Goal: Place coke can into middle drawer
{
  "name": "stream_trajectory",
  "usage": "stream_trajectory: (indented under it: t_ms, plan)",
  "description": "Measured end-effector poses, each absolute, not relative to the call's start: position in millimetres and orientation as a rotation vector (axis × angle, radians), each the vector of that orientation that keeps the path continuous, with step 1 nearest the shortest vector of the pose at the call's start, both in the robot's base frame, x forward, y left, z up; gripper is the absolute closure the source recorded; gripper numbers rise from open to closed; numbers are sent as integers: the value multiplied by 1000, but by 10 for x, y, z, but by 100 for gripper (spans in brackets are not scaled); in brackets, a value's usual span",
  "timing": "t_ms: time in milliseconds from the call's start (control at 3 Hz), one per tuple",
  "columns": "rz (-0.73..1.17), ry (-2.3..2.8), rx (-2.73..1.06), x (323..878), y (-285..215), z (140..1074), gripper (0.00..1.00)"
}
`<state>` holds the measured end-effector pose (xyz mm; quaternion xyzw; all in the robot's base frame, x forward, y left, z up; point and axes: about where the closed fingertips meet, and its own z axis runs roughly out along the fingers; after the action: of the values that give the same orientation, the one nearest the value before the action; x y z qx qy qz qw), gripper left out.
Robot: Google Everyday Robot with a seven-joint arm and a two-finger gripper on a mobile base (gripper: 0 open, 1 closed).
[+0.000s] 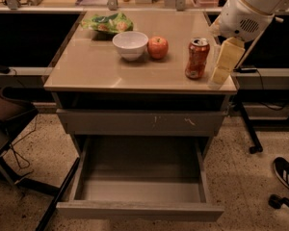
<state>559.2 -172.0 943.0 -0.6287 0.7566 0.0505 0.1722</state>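
The coke can [197,57] is red with a silver top and stands upright on the cabinet top near its right edge. My gripper [216,80] hangs from the white arm at the upper right, just right of the can and apart from it. Its pale yellow fingers [229,57] point down and left and are open, with nothing in them. The middle drawer [139,210] is pulled out below and has a plain grey front and a bare grey floor. The scuffed drawer front [139,122] above it is shut.
A red apple [158,47], a white bowl [130,44] and a green chip bag [108,23] sit on the beige cabinet top [86,66], left of the can. A chair [5,114] stands at the left. A chair base [284,177] stands at the right on the speckled floor.
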Motion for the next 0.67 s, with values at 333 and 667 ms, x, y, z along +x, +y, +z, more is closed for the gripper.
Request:
stream_trajectory:
  t_ms: [333, 667]
  plan:
    - [311, 2056, -1743, 6137, -1529, 9274, 0]
    - [314, 2008, -1697, 6325, -1500, 9400, 0]
